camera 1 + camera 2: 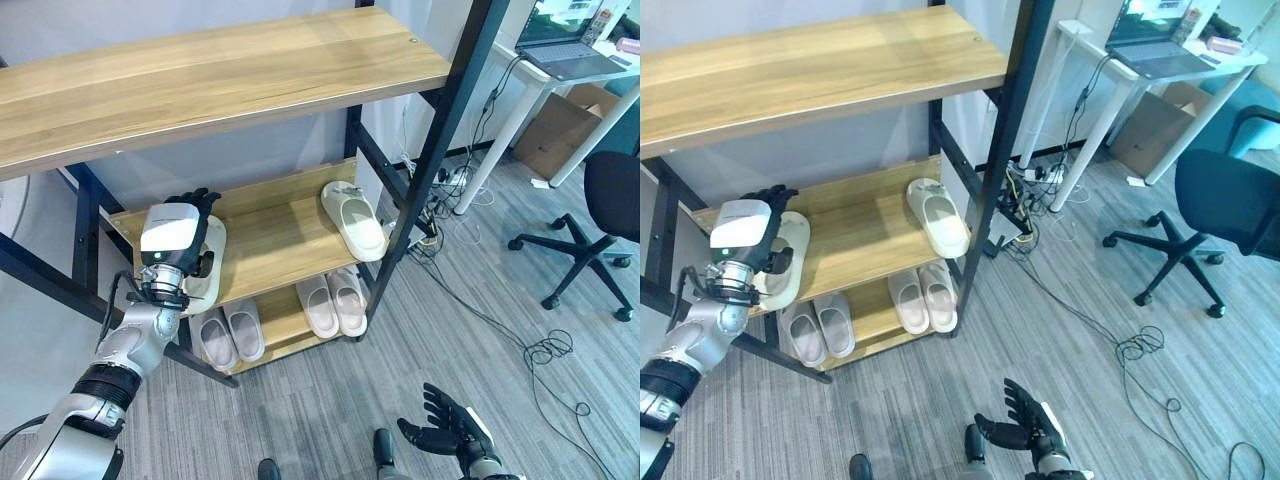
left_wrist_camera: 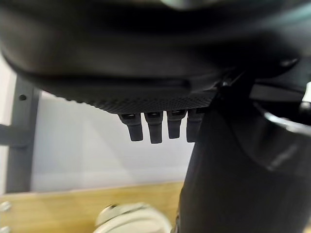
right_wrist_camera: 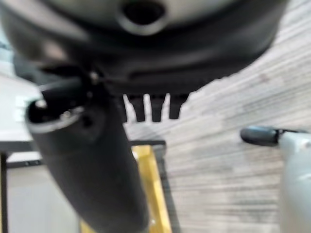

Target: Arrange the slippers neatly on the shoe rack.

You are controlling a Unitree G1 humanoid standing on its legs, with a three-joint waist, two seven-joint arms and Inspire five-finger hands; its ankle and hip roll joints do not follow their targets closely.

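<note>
Your cream slipper (image 1: 205, 262) sits at the left end of the shoe rack's middle shelf (image 1: 270, 235), with your left robot hand (image 1: 185, 235) on top of it, fingers open, not clamping it. Its mate (image 1: 355, 220) lies well apart at the shelf's right end, angled. Below, two pairs (image 1: 230, 335) (image 1: 333, 303) already sit side by side on the bottom shelf (image 1: 283, 318). So by my reckoning you've got the middle pair left to bring together. Your right robot hand (image 1: 447, 428) hangs low over the floor, fingers spread, holding nothing.
</note>
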